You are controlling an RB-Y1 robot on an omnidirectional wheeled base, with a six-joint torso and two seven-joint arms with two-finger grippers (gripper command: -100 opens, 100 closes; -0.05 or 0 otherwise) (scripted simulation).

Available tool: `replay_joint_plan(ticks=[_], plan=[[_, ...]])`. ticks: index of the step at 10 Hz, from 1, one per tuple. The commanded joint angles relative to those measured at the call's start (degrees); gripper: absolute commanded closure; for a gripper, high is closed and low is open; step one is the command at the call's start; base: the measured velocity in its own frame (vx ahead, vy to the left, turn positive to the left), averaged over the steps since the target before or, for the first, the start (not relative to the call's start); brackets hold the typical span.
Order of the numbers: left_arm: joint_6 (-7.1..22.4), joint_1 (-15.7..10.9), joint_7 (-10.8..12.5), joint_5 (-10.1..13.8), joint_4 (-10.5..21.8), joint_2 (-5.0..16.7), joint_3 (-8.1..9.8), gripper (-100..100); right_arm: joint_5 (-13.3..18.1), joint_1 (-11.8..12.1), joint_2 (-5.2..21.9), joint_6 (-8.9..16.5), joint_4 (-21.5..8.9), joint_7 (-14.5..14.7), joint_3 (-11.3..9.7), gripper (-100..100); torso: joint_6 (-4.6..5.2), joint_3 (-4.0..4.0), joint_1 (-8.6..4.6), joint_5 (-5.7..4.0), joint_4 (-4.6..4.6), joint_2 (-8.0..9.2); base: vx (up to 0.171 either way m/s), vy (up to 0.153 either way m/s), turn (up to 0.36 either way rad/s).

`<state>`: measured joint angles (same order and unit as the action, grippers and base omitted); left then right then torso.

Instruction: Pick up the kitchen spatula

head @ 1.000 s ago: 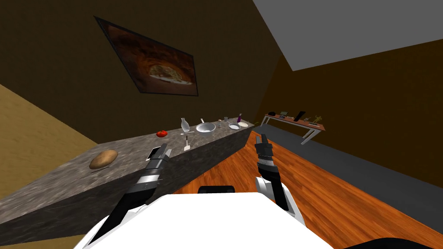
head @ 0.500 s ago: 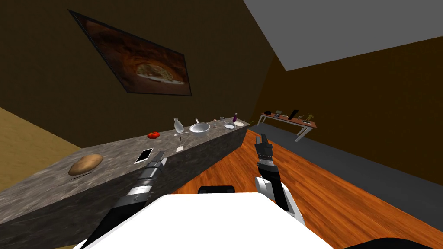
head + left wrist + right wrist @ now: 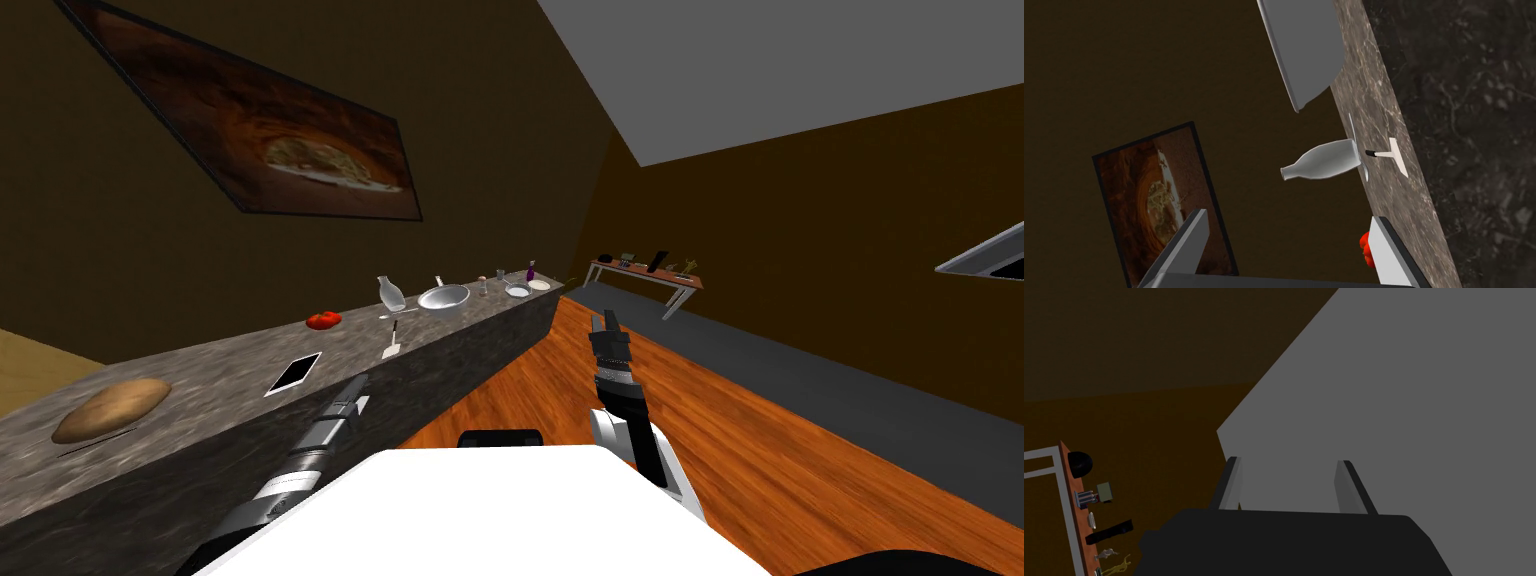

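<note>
Spatula (image 3: 392, 340) lies across the tabletop (image 3: 200, 375), blade at 6 o'clock, dark handle at 12, roughly 1 o'clock off the wide-open left tool (image 3: 355, 388).

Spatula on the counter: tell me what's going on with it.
The spatula lies untouched on the marbled counter, in front of a pale bottle. The left gripper hangs just short of the counter's front, jaws open and empty, pointed toward it. The right gripper is raised over the wooden floor, jaws open, holding nothing.
</note>
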<state>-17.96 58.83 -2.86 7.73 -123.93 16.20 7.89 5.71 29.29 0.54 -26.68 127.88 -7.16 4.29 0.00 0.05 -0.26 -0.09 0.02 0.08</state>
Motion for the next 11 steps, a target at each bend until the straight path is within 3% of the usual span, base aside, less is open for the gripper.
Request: replay_joint_plan(ticks=[1, 2, 4, 8, 11], plan=[[1.7, 2.9, 0.2, 1.0, 0.5, 1.2, 0.62, -100, 0.0, 0.0, 0.0, 0.0, 0.0, 0.0, 0.0, 0, 0.00, 0.00, 0.00, 0.00, 0.00, 0.00, 0.029, -0.092, -0.150], [2.7, 4.8, 0.1, 1.9, 1.2, 2.2, 0.93, -100, 0.0, 0.0, 0.0, 0.0, 0.0, 0.0, 0.0, 0, 0.02, -0.03, -0.05, 0.00, -0.01, -0.06, 0.029, -0.142, -0.247], [2.7, 5.7, 0.1, 1.9, 1.2, 2.2, 0.93, -100, 0.0, 0.0, 0.0, 0.0, 0.0, 0.0, 0.0, 0, 0.00, -0.03, -0.11, -0.02, -0.01, -0.05, 0.013, -0.078, -0.040], [5.6, 13.5, -0.2, 4.7, 3.5, 5.7, 1.74, -100, 0.0, 0.0, 0.0, 0.0, 0.0, 0.0, 0.0, 0, -0.01, -0.09, 0.02, 0.00, -0.03, -0.15, 0.049, -0.075, -0.197], [6.6, 16.1, -0.4, 5.7, 4.3, 7.0, 1.97, -100, 0.0, 0.0, 0.0, 0.0, 0.0, 0.0, 0.0, 0, 0.04, -0.09, 0.19, 0.05, -0.03, -0.17, 0.053, -0.030, -0.142]])
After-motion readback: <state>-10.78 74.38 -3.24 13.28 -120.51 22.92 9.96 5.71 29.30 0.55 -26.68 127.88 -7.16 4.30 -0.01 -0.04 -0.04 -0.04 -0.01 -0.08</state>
